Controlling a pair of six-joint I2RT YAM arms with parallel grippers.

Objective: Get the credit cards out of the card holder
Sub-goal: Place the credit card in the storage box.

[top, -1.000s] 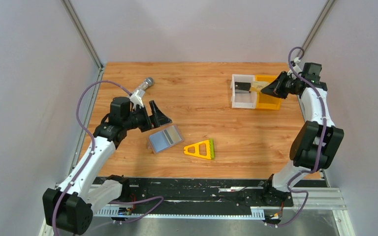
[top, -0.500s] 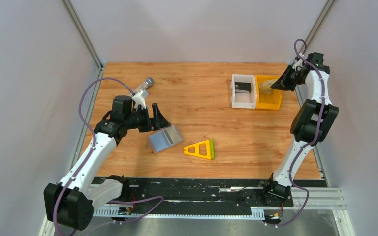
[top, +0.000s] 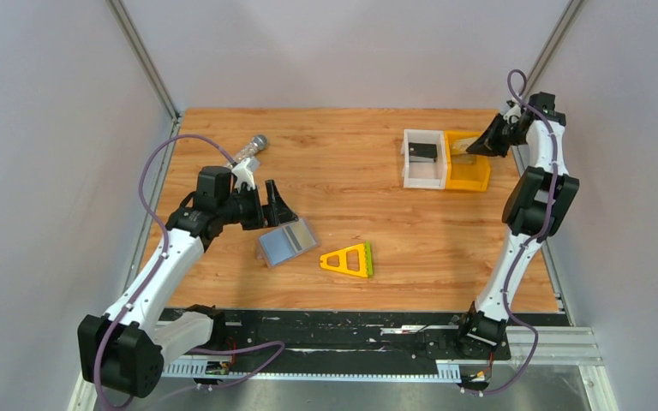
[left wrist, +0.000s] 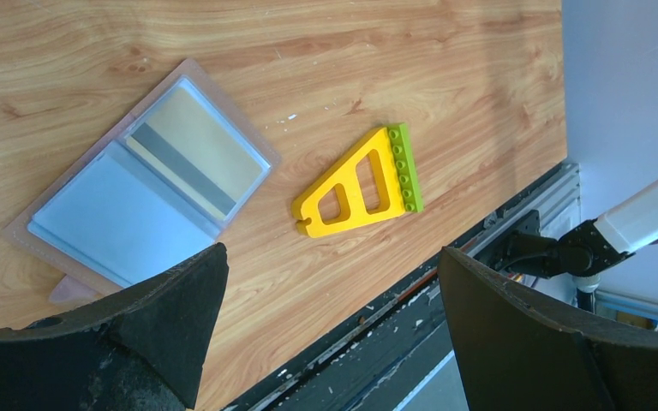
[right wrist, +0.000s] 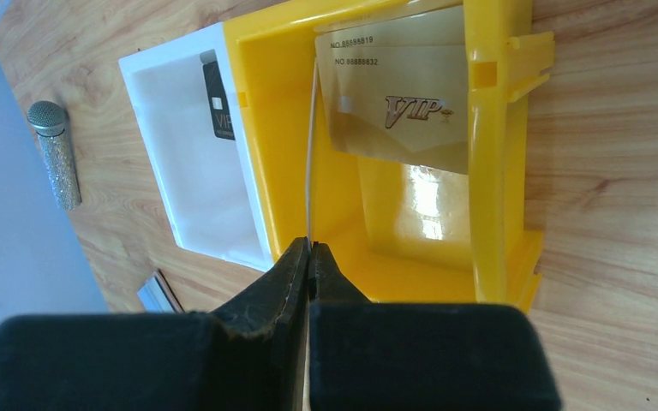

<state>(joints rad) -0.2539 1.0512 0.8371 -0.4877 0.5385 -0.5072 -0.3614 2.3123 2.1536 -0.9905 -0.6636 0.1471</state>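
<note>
The card holder lies open and flat on the table; in the left wrist view one pocket holds a tan card with a dark stripe. My left gripper is open and empty, hovering by the holder's far-left edge. My right gripper is shut on a thin card seen edge-on, held over the yellow bin. A gold VIP card lies in that bin. A black card lies in the white bin.
A yellow-and-green triangular frame lies right of the holder. A silver microphone lies at the back left. The black rail runs along the table's near edge.
My right gripper has drawn back to the right, from the bins' dividing wall to over the yellow bin, still pinching the card. The left arm has barely moved.
</note>
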